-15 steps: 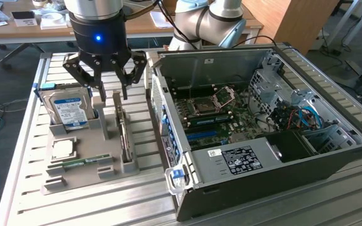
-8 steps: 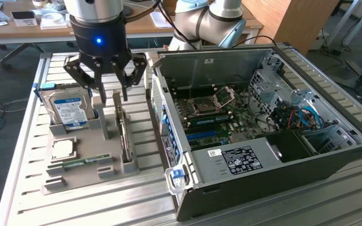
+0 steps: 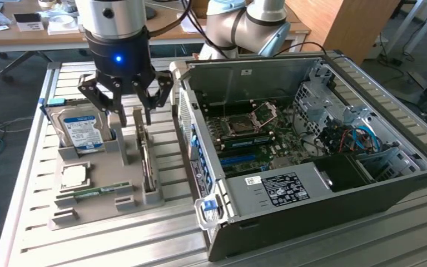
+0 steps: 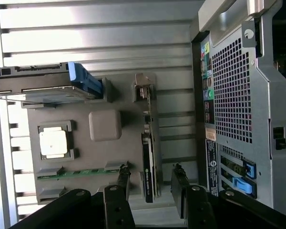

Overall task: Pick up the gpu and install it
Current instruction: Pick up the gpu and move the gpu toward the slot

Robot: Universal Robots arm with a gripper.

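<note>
Exterior view: camera off the arm, set high, looking obliquely down on the slatted table [image 3: 20, 222] from moderate range. The parts tray [image 3: 95, 208] lies on the exterior view's left, the open computer case [image 3: 310, 200] on its right.

Wrist view: camera above the gripper [image 4: 150, 177], facing straight down, close over the tray.

Shared ground: the tray, the table slats beside it, and the case's vented rear panel [image 4: 233, 90].

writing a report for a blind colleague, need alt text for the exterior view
The arm's open tool hangs over the graphics card, which stands on edge in a grey parts tray. An open computer case lies beside the tray, at the exterior view's right.
</note>
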